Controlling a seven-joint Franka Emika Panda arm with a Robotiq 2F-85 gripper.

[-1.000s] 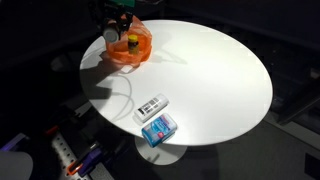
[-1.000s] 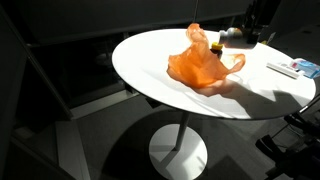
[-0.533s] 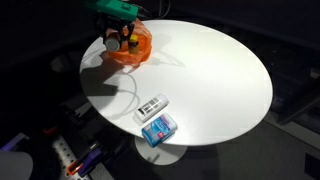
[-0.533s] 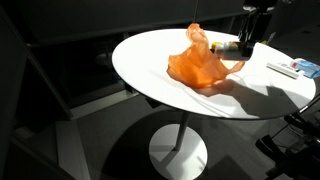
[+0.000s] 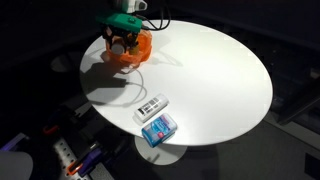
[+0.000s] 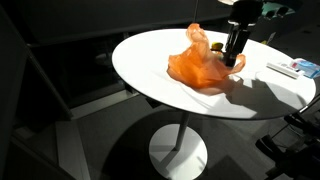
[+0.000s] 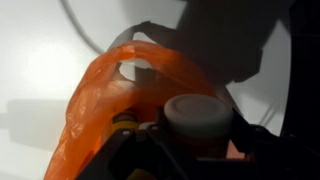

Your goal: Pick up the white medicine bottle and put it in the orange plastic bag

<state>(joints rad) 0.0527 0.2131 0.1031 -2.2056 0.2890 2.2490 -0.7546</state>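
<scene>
Wrist view: bottle [image 7: 198, 115] is tipped on its side with its round pale end toward the camera, between the two dark jaws. The jaws are still clenched on it. Orange film of the bag [image 7: 100, 90] rises just behind and beside it, and a yellow item [image 7: 125, 120] sits next to it. The bottle is inside the bag's mouth. In both exterior views the jaws hang over the bag, close to the edge of the surface [image 5: 220, 90]. Judgement: bottle is light, rigid and smooth, probably slippery. Take it across the cylinder wall at mid-height with a moderate squeeze. Bag is thin and limp, and will drag if snagged.
</scene>
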